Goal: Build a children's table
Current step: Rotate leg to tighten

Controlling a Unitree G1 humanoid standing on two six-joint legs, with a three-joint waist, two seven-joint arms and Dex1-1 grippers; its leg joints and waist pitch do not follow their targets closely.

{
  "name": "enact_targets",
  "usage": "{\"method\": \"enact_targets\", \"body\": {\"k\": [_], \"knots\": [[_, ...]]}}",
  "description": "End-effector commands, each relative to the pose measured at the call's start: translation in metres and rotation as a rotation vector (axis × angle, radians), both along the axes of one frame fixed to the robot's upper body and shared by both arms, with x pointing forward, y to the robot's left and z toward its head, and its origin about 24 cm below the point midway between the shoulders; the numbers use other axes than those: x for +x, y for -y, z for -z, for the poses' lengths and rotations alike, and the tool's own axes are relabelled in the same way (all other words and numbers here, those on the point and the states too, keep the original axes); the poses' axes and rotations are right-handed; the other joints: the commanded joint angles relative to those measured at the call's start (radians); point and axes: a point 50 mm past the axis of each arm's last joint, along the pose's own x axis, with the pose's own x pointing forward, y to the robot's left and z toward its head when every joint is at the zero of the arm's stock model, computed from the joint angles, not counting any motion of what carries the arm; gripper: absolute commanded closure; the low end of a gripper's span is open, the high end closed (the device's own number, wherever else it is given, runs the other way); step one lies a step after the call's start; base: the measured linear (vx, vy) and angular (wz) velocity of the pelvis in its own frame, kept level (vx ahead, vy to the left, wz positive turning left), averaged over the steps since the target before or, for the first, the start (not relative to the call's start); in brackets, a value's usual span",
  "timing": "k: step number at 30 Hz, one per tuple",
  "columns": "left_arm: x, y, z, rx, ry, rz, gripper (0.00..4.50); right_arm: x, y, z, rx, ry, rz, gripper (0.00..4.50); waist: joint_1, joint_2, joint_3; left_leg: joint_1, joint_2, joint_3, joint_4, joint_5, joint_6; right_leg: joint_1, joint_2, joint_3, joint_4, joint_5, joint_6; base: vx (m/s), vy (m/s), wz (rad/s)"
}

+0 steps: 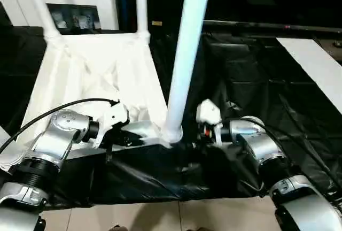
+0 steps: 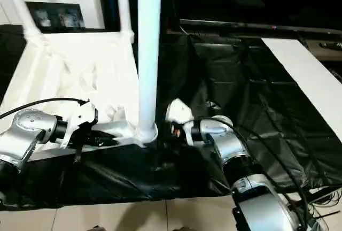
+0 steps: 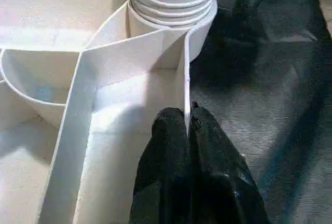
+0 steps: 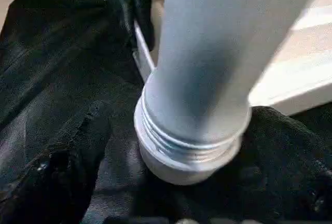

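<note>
The left pincer (image 3: 189,130), its two black fingers pressed together on the thin outer wall of the white table top (image 1: 96,76), holds that rim just short of the near corner socket (image 3: 199,37). The top lies upside down, ribbed underside up, on the black-covered table (image 1: 256,81). A white tubular leg (image 1: 184,54) stands upright in that socket, its threaded end seated in the round collar. The right pincer (image 1: 195,144) sits just beside the leg's base on the opposite side, its fingers dark against the black cover and spread apart. Two more legs (image 1: 141,4) rise from the far corners.
</note>
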Motion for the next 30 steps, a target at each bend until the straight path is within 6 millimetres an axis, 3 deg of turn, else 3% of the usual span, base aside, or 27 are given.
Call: {"method": "enact_targets", "body": {"k": [1, 8, 9, 12, 14, 16, 29, 30], "knots": [[-0.009, 0.012, 0.007, -0.007, -0.056, 0.109, 4.5, 0.005, -0.002, -0.006, -0.019, 0.034, -0.018, 0.07, 0.0, 0.009, -0.065, 0.002, 0.013, 0.01, -0.07, -0.143, 0.04, 0.061, -0.055, 0.059, -0.067, -0.195, -0.22, 0.0, 0.0, 0.0], [-0.015, 0.014, 0.008, -0.006, -0.069, 0.161, 4.5, 0.008, -0.005, -0.009, -0.004, 0.043, -0.013, 0.07, 0.009, 0.008, -0.068, 0.002, 0.014, 0.011, -0.069, -0.111, 0.046, 0.062, -0.053, 0.06, -0.057, -0.139, -0.228, 0.0, 0.0, 0.0], [-0.015, 0.014, 0.009, -0.004, -0.071, 0.165, 4.5, 0.008, -0.006, -0.009, 0.0, 0.041, -0.014, 0.33, 0.011, 0.007, -0.069, 0.002, 0.013, 0.011, -0.069, -0.108, 0.044, 0.063, -0.052, 0.059, -0.056, -0.131, -0.228, 0.0, 0.0, 0.0], [-0.017, 0.014, 0.011, 0.001, -0.084, 0.179, 4.5, 0.008, -0.009, -0.009, 0.009, 0.034, -0.028, 0.41, 0.013, 0.016, -0.07, 0.002, 0.012, 0.01, -0.069, -0.12, 0.035, 0.064, -0.053, 0.06, -0.055, -0.127, -0.23, 0.0, 0.0, 0.0], [-0.017, 0.014, 0.012, 0.003, -0.085, 0.18, 4.5, 0.008, -0.009, -0.009, 0.006, 0.032, -0.035, 0.56, 0.012, 0.013, -0.07, 0.002, 0.013, 0.01, -0.07, -0.125, 0.031, 0.064, -0.052, 0.059, -0.056, -0.128, -0.23, 0.0, 0.0, 0.0], [-0.016, 0.014, 0.012, 0.005, -0.089, 0.179, 4.5, 0.007, -0.01, -0.008, 0.005, 0.033, -0.04, 0.83, 0.013, 0.017, -0.07, 0.003, 0.012, 0.01, -0.07, -0.13, 0.027, 0.064, -0.051, 0.059, -0.056, -0.125, -0.232, 0.0, 0.0, 0.0], [-0.012, 0.016, 0.008, -0.028, -0.087, 0.149, 4.5, 0.006, -0.016, -0.005, 0.039, 0.019, -0.029, 1.72, 0.012, 0.018, -0.069, 0.003, 0.013, 0.008, -0.071, -0.154, 0.018, 0.064, -0.051, 0.06, -0.058, -0.145, -0.232, 0.0, 0.0, 0.0], [-0.009, 0.019, 0.009, -0.028, -0.077, 0.117, 4.5, 0.006, -0.018, -0.003, 0.058, 0.011, 0.014, 1.76, 0.012, 0.022, -0.069, 0.003, 0.013, 0.008, -0.072, -0.152, 0.016, 0.064, -0.051, 0.06, -0.057, -0.142, -0.235, 0.0, 0.0, 0.0]]}}
